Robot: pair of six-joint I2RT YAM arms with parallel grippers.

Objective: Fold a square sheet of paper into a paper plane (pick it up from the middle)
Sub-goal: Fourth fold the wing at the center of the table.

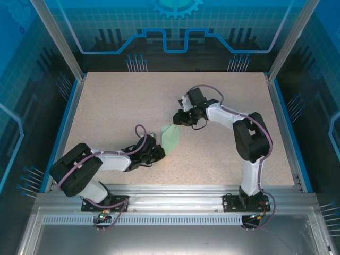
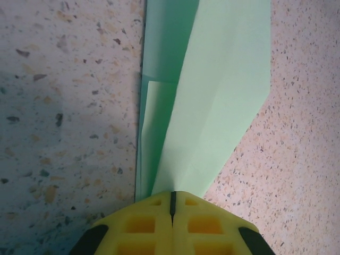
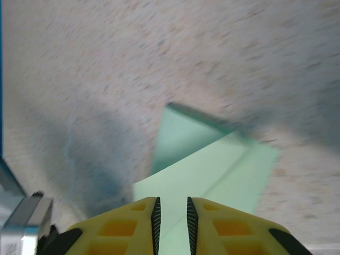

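Paper part-folded, flat on counter between both grippers. Left gripper clamped on its near tip; right gripper a slit apart over the opposite edge. Light, floppy, probably tears easily: pinch the stacked layers by the crease

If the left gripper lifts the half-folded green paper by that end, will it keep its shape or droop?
Probably droops: the half-folded paper is thin, its top flap raised off the layer beneath. The long creases may stiffen it lengthwise. Likely light enough to slide over the speckled table when the left gripper, shut on its end, pulls.
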